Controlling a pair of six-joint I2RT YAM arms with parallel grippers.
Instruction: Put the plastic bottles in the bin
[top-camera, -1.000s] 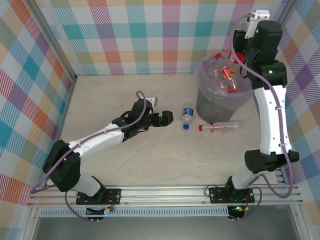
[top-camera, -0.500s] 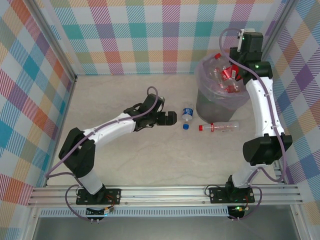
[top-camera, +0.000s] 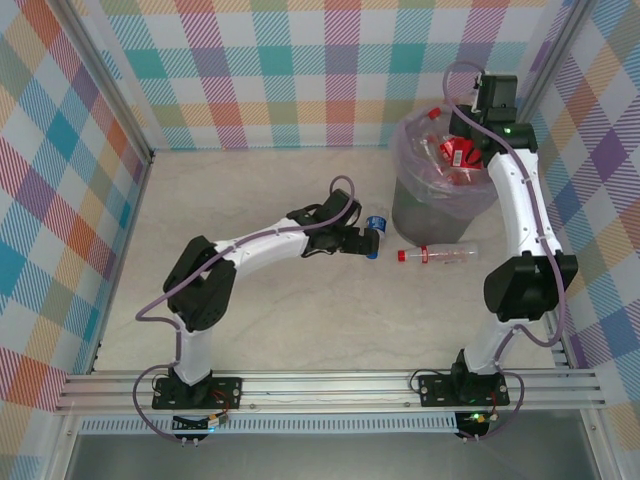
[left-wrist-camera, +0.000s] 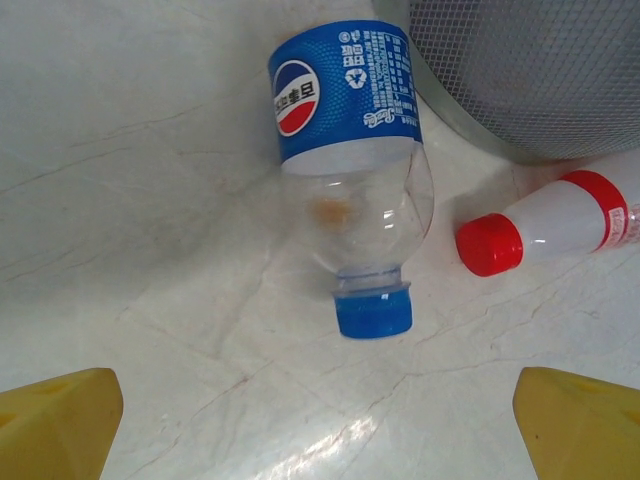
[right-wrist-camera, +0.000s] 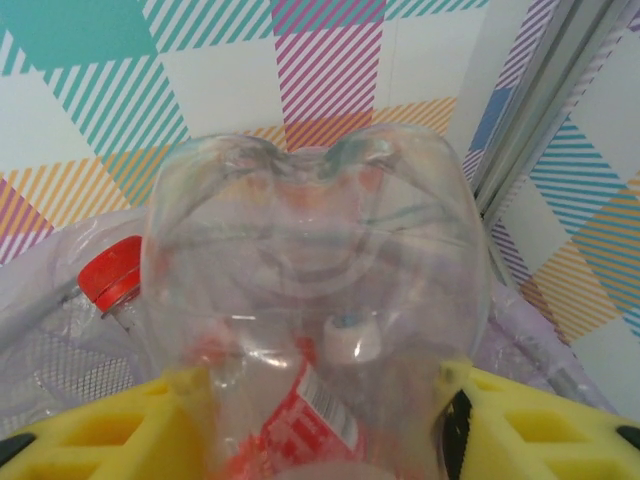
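- Two things had changed from a second before. The left arm had stretched a little farther to the right. The left gripper (top-camera: 360, 240) had been a little way left of the blue-label bottle (left-wrist-camera: 350, 130), and now it was right at it.
- Over the bin (top-camera: 420, 212), the right arm's top end had slid a bit left and down.
- One red-cap bottle (top-camera: 437, 254) had not moved. It lay on the table (top-camera: 300, 330) just below the bin, with its cap to the left.
- In the left wrist view, the blue-label bottle lay in the upper middle. Its blue cap pointed down the frame.
- The left gripper's yellow fingertips (left-wrist-camera: 55, 420) sat in the two bottom corners, very wide apart. The bottle was lined up with the gap between them but lay farther up, and they did not touch it.
- The bin's grey mesh wall was in the upper right corner, close to the bottle's label end.
- The right gripper (right-wrist-camera: 320, 378) hung over the bin at the upper right of the top view.
- Its yellow fingers (right-wrist-camera: 90, 425) pressed on both sides of a clear bottle (right-wrist-camera: 310, 260). The bottle's bumpy bottom faced up the frame.
- More bottles with red caps and labels lay below it in the lilac bag (top-camera: 410, 135).
- The left arm lay low, in a long curve from the bottom left to the middle.
- The right arm stood tall along the right side, with its elbow at the middle right.
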